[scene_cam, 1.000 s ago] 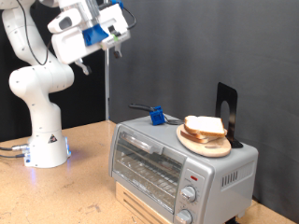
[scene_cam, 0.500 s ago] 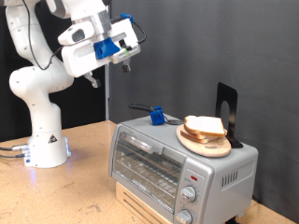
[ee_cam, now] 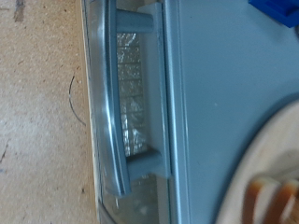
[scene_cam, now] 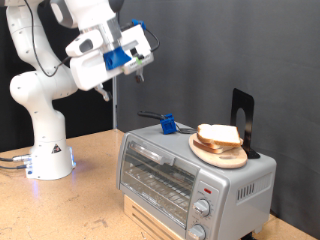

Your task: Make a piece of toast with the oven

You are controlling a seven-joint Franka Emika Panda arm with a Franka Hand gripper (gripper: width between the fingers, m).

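Silver sheet metal is what we look down on from the wrist view: the oven fills most of that picture, its glass door shut, with the bar handle running along the door's edge and the wire rack glinting behind the pane.

In the exterior view the gripper hangs high in the air, at about ten o'clock from the oven, and well apart from it. Over the last second it has dropped lower and swung toward the exterior view's right, closing on the oven. We read this as an approach toward the door; nothing has been touched yet. The fingers are spread wide; nothing shows between them.

The two slices of bread lie pale and untoasted on a round wooden plate on the oven's roof, at about four o'clock from the gripper. They have not moved. Also on the roof are a small blue object at nine o'clock from the plate and a black stand at about two o'clock from it.

The oven sits on a pale wooden block on a chipboard table. A dark curtain closes off the room behind.
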